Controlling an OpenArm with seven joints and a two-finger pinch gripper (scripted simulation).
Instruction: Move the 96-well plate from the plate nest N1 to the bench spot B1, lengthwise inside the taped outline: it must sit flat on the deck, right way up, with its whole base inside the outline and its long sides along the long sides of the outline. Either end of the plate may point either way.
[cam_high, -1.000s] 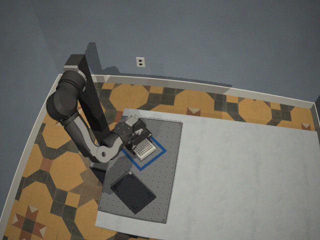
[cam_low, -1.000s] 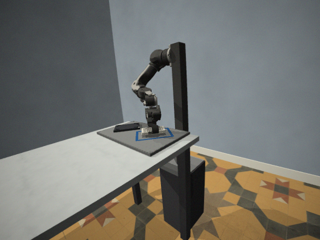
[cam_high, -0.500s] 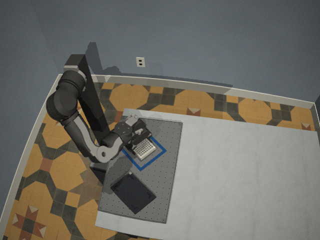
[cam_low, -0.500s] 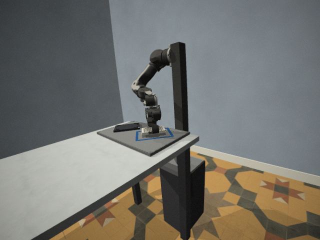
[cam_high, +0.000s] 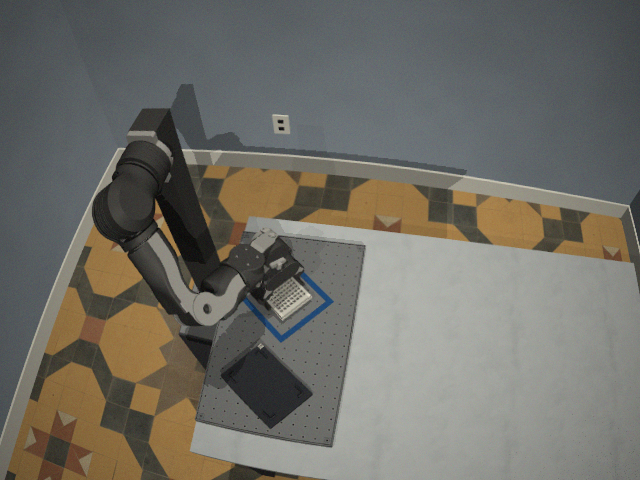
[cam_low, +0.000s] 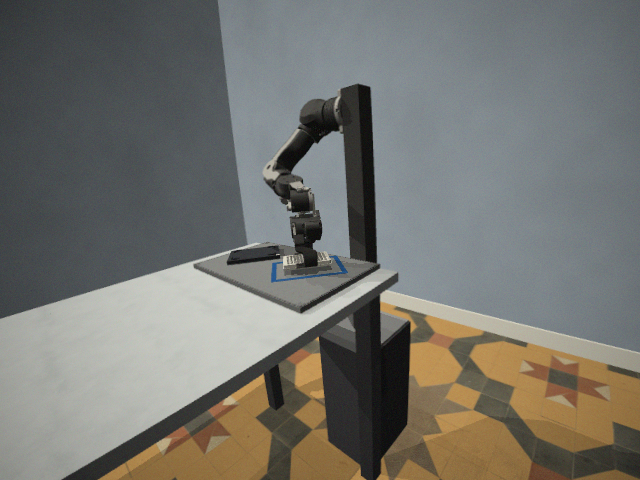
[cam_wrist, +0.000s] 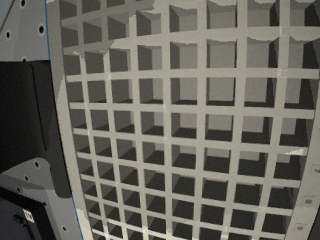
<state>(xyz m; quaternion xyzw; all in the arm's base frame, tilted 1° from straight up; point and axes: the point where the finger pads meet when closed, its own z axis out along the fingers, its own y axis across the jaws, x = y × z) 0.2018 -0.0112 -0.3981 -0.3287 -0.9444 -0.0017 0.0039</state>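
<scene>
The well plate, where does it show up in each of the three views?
Top: well plate left of centre, under the gripper.
Exterior: centre, on the grey deck.
Wrist: fills nearly the whole picture.
Shared landmark: the blue taped outline around it.
</scene>
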